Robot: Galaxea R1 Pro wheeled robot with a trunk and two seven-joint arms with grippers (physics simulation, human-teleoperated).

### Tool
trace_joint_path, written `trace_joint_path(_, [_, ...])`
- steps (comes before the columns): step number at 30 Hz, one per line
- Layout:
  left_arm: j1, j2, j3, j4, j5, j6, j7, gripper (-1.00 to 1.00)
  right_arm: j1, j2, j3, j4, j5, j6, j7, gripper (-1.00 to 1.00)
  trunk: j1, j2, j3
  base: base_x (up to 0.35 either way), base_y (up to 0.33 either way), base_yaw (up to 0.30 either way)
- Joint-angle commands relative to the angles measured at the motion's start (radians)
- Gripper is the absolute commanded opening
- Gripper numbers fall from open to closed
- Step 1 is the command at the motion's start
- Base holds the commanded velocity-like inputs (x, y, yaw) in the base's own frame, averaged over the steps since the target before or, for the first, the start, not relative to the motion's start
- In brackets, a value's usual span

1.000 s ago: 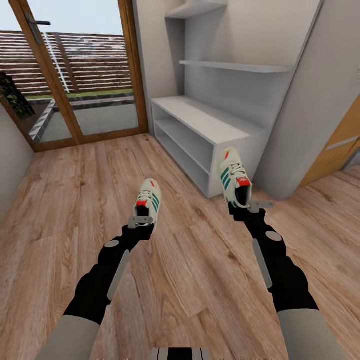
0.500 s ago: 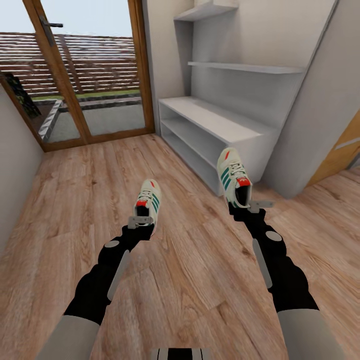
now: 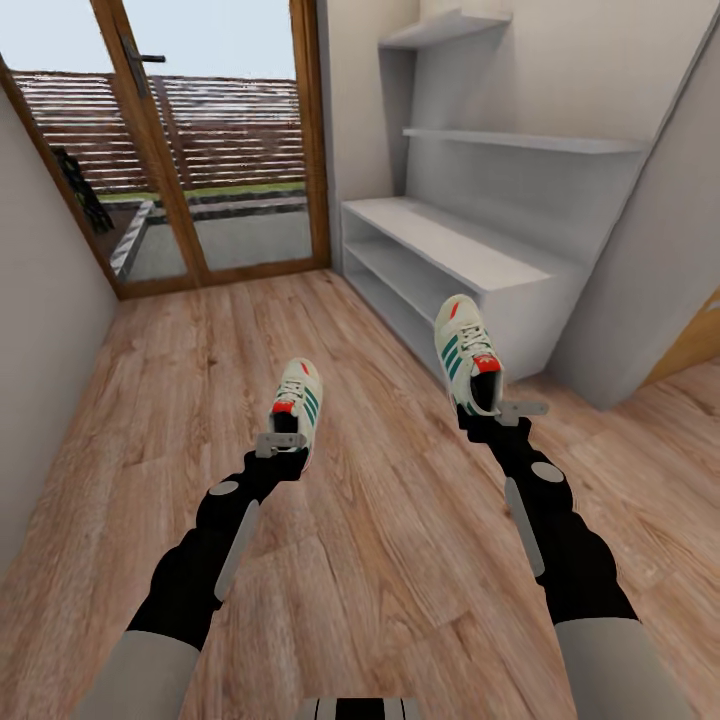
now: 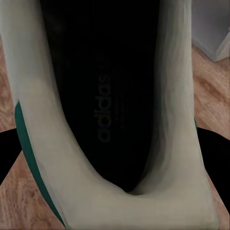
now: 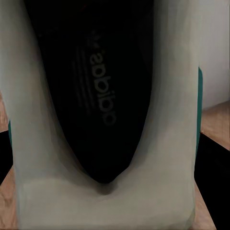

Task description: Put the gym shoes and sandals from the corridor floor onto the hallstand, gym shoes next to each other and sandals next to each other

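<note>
Both gym shoes are held up above the corridor floor (image 3: 380, 540). My left gripper (image 3: 283, 440) is shut on the heel of one gym shoe (image 3: 298, 400), whose dark insole (image 4: 105, 96) and cream heel collar fill the left wrist view. My right gripper (image 3: 495, 412) is shut on the heel of the other gym shoe (image 3: 465, 350), seen from inside (image 5: 103, 96) in the right wrist view. The pale grey hallstand (image 3: 470, 255) stands ahead to the right, its low bench top just beyond the right shoe. The sandals are out of view.
A glazed wooden door (image 3: 210, 150) closes the corridor's far end. A plain wall (image 3: 40, 330) runs along the left. An orange-brown door panel (image 3: 695, 345) shows at the right edge, past the hallstand's tall side panel (image 3: 650, 260).
The whole view has shifted: door and hallstand slid to the right in the picture, so the camera turned left. Both arms and shoes keep the same place in the frame.
</note>
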Motion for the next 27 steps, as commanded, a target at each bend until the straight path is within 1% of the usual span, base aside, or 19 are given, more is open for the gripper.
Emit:
trace_joint_path(1, [-0.001,0.000,0.000,-0.001,0.005,0.005,0.000,-1.00,0.000,0.000,-0.001,-0.002,-0.001,0.006,-0.001,-1.00,-0.001,0.000,0.004,0.000,0.000,0.246])
trace_joint_path(11, [-0.001,0.000,0.001,-0.001,0.005,0.005,0.000,-1.00,0.000,0.000,-0.001,-0.002,-0.001,0.006,-0.001,-1.00,-0.005,0.002,0.054,0.000,0.000,0.232])
trace_joint_path(18, [-0.001,0.000,0.000,-0.001,0.005,0.005,0.000,-1.00,0.000,0.000,-0.001,-0.002,-0.001,0.006,-0.001,-1.00,-0.008,0.004,0.092,0.000,0.000,0.124])
trace_joint_path(25, [-0.001,0.000,0.001,-0.002,0.005,0.005,0.000,-1.00,0.000,0.000,-0.001,-0.002,-0.001,0.006,0.000,-1.00,-0.035,0.053,0.125,0.000,0.000,0.075])
trace_joint_path(27, [-0.001,0.000,0.001,-0.002,0.005,0.005,0.000,-1.00,0.000,0.000,-0.001,-0.002,-0.001,0.006,0.000,-1.00,-0.035,0.053,0.128,0.000,0.000,0.045])
